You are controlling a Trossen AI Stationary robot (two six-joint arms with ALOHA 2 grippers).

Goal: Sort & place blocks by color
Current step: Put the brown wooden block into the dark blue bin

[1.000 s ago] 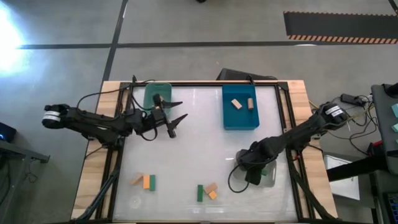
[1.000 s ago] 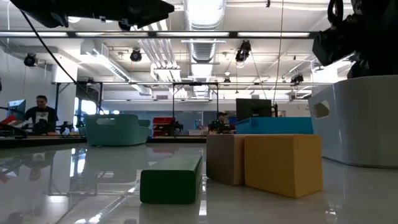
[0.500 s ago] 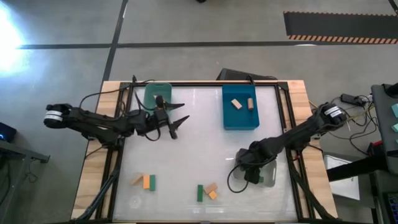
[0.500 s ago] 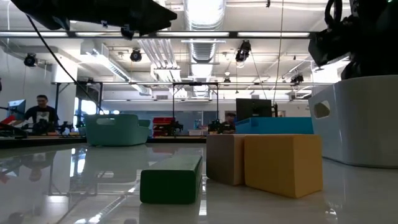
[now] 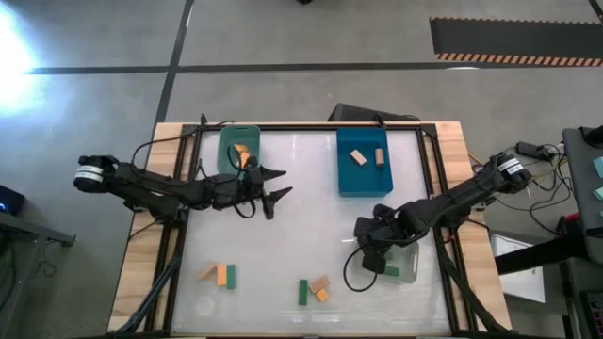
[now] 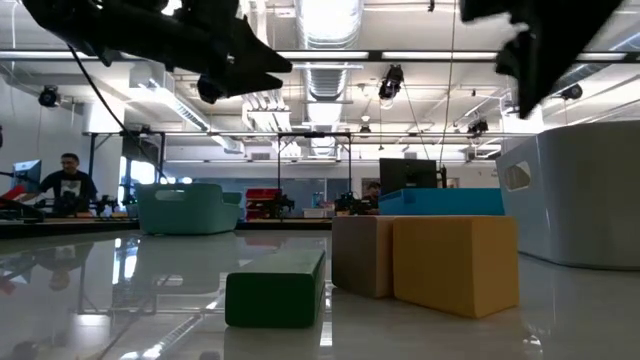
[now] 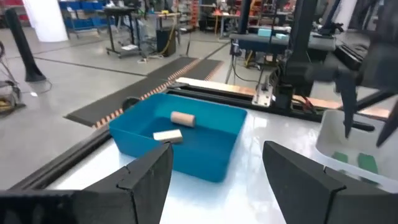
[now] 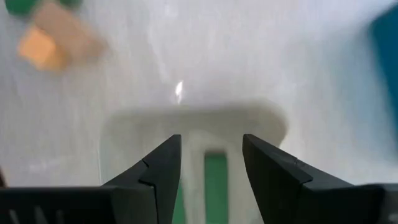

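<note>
Right gripper (image 5: pixel 369 252): hangs over the left rim of the clear bin (image 5: pixel 411 268) at the table's right side, fingers (image 8: pixel 160 167) parted with nothing between them; a green block (image 8: pixel 215 180) lies in the bin directly beneath.
Left gripper (image 5: pixel 275 184): spread wide and empty, poised over bare table just beside the teal bin (image 5: pixel 229 142), which holds an orange block (image 5: pixel 242 151).
Blue bin (image 5: pixel 364 184): at the far middle of the table, holding two tan blocks (image 5: pixel 358 157) (one lies flat, the other looks like a short dowel).
Blocks still loose: a tan, orange and green trio (image 5: pixel 219 274) at the near left; a green block (image 5: pixel 303 292) touching a tan and orange pair (image 5: pixel 320 288) near the middle of the front edge.
Progress: roughly half the blocks look sorted, judging by what remains on the table.
Risk, clusters: the loose blocks sit pressed together, so fingers coming down on one will likely nudge or drag its neighbour, or pinch two colours at once.
Risk, bin rim: the right gripper is well above the clear bin's wall; coming down there could catch the rim and shove the bin.
Risk, surface: the tabletop is glossy (reflections show in the low view), so a bumped block may slide away.
</note>
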